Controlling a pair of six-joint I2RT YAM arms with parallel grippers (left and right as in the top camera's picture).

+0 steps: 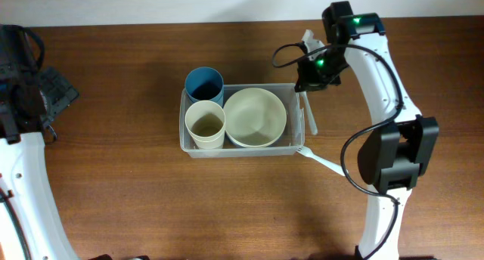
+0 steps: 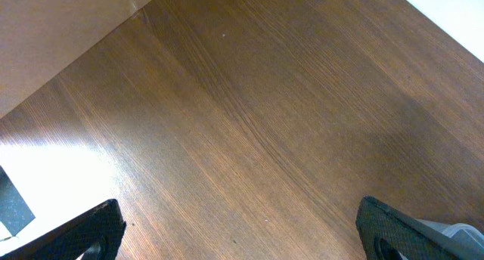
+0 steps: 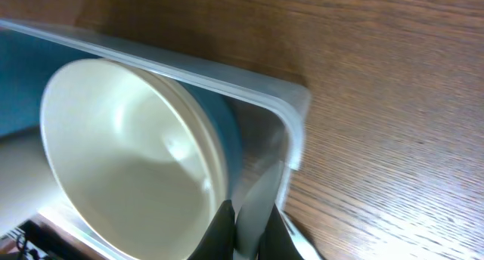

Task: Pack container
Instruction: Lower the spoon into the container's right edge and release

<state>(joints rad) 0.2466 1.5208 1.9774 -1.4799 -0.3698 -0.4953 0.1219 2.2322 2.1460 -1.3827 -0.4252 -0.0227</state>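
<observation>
The clear container (image 1: 184,131) sits mid-table and holds a blue cup (image 1: 203,83), a cream cup (image 1: 205,124) and a cream bowl (image 1: 255,116). My right gripper (image 1: 308,85) is at the container's far right corner, shut on a white plastic utensil (image 1: 309,116) that hangs down along the right rim. In the right wrist view the jaws (image 3: 249,215) pinch the flat white utensil (image 3: 261,190) beside the container's corner rim (image 3: 293,120) and the cream bowl (image 3: 128,154). My left gripper (image 2: 242,230) is open and empty over bare wood at the far left (image 1: 54,94).
A white plastic fork (image 1: 319,161) lies on the table, touching the container's near right corner. A blue wall shows beneath the cream bowl in the right wrist view (image 3: 227,143). The table is dark brown wood.
</observation>
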